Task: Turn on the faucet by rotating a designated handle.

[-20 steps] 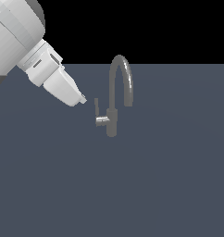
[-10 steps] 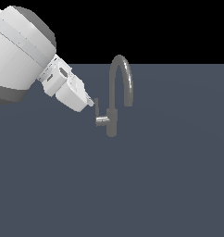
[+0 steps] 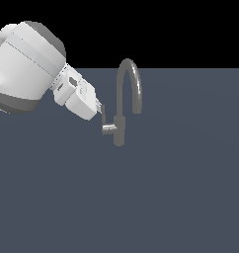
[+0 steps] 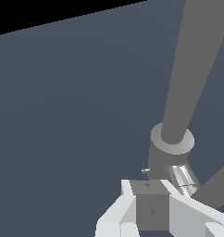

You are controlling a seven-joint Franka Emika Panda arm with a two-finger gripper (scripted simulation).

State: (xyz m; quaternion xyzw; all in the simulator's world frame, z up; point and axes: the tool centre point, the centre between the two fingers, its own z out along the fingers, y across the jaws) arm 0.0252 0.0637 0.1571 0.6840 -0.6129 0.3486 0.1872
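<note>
Gripper [image 3: 99, 109], its jaw state impossible to tell, has advanced from the frame's upper left to meet the handle [image 3: 103, 117] beside the faucet [image 3: 124, 104] at centre, so rotation looks imminent.

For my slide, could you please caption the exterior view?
Panda gripper reaching the handle on the side of the gooseneck faucet.
</note>
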